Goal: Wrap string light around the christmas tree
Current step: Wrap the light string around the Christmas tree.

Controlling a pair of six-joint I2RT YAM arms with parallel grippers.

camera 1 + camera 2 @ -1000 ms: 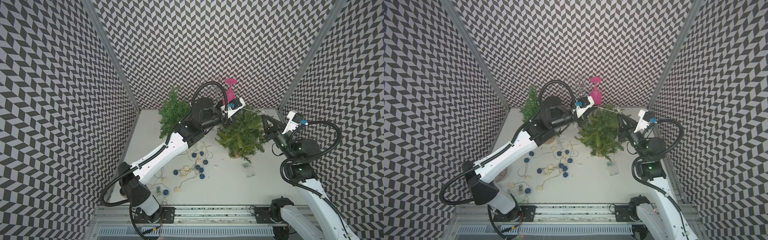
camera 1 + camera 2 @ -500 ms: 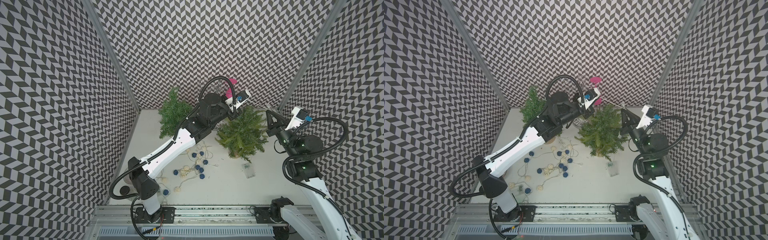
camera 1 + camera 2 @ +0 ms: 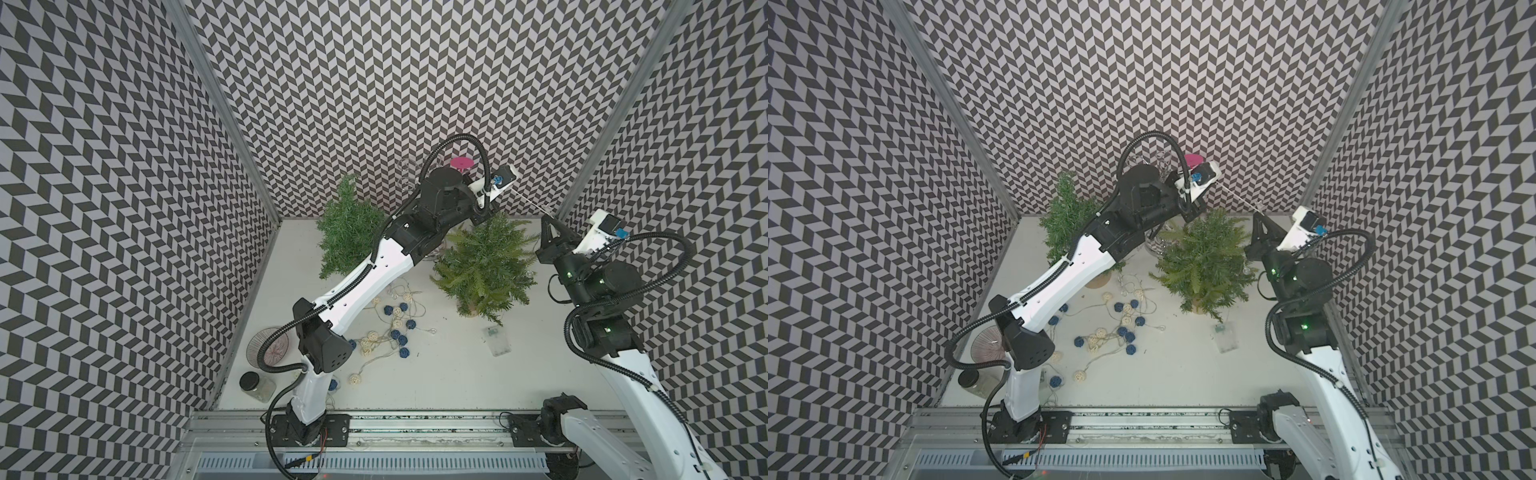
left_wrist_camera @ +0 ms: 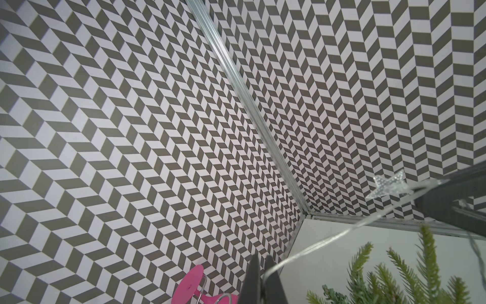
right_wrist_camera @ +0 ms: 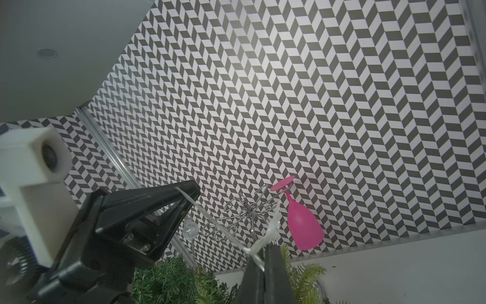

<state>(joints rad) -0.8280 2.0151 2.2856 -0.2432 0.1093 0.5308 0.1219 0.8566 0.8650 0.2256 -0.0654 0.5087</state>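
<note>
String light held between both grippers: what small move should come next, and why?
Probably lower both arms so the string light drapes onto the Christmas tree's upper branches: left gripper and right gripper pinch it taut above the tree's far side.

Both top views look steeply down from high above my jaws, distant, sharing the whole white tabletop (image 3: pixel 436 386). Each wrist camera sits close behind its jaws, facing the chevron-patterned wall (image 4: pixel 131 105); they share the thin clear string-light wire (image 4: pixel 328 238) between my jaws.
</note>
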